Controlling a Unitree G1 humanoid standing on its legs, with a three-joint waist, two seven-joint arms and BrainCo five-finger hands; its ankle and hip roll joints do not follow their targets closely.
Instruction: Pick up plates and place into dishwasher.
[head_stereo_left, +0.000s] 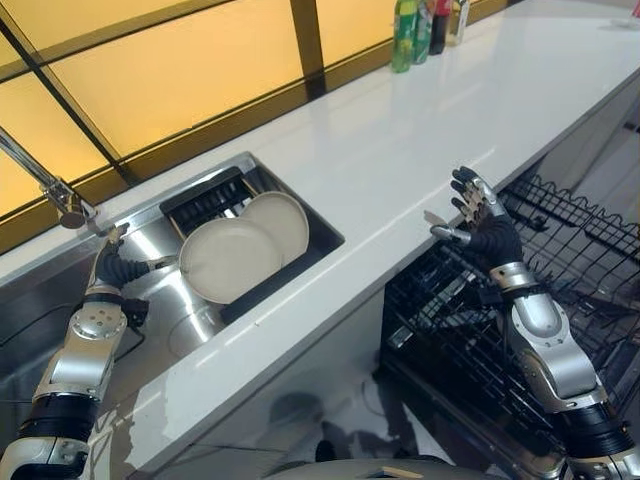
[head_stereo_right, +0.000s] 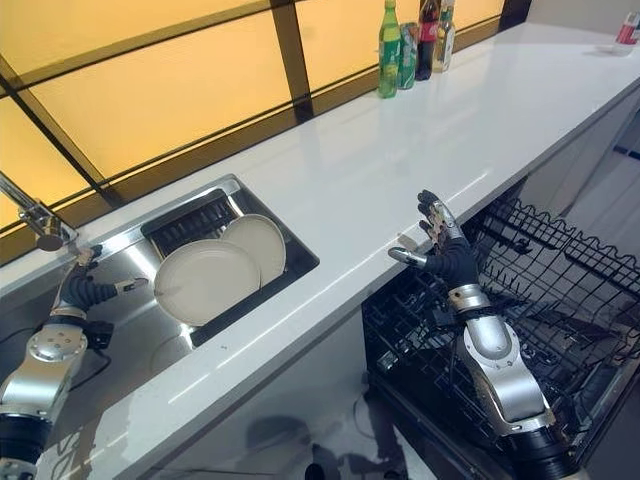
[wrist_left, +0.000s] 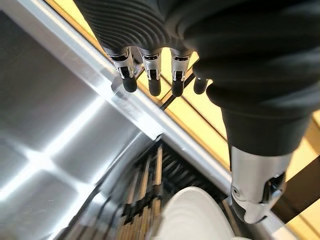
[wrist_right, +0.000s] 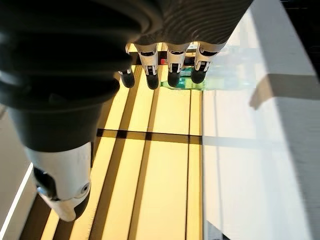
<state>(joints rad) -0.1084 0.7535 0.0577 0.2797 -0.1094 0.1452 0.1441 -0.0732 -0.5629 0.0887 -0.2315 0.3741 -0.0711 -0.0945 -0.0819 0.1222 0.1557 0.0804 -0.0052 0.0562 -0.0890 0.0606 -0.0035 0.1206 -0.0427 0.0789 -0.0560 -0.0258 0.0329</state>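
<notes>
Left eye view, left hand: the left hand (head_stereo_left: 112, 262) hangs over the sink (head_stereo_left: 165, 330), close under the tap (head_stereo_left: 62, 196), fingers straight and relaxed, thumb set apart, holding nothing.
Left wrist view, reach: the front plate (wrist_left: 192, 216) shows just past the thumb; the fingers are near it but apart from it.
Right hand: the right hand (head_stereo_left: 480, 222) is raised at the desk's front edge above the dishwasher rack (head_stereo_left: 560, 260), fingers spread and straight, empty.
Plates: two pale round plates lean on edge in a dark drying rack (head_stereo_left: 205, 195) at the back end of the sink; the front plate (head_stereo_left: 228, 260) overlaps the rear plate (head_stereo_left: 282, 222), the two touching.
Done so far: nothing, judging from the frames. Both plates sit in the sink and the part of the dishwasher rack in view carries no plate; its far side is cut off by the frame, so this may not be the whole of it.
Left to do: take hold of a plate, most likely the front one, lift it clear of the drying rack, carry it across the desk edge and set it in the dishwasher rack; then the same for the second.
Surface: the desk (head_stereo_left: 400, 140) is a long glossy white top, bare around the sink, with the steel sink let into it.
Dishwasher: the black wire rack is pulled out below the desk's front edge.
Room: amber backlit panels (head_stereo_left: 170, 70) in dark frames run along the back of the desk; a few bottles (head_stereo_right: 392, 35), green among them, stand at its far end.
</notes>
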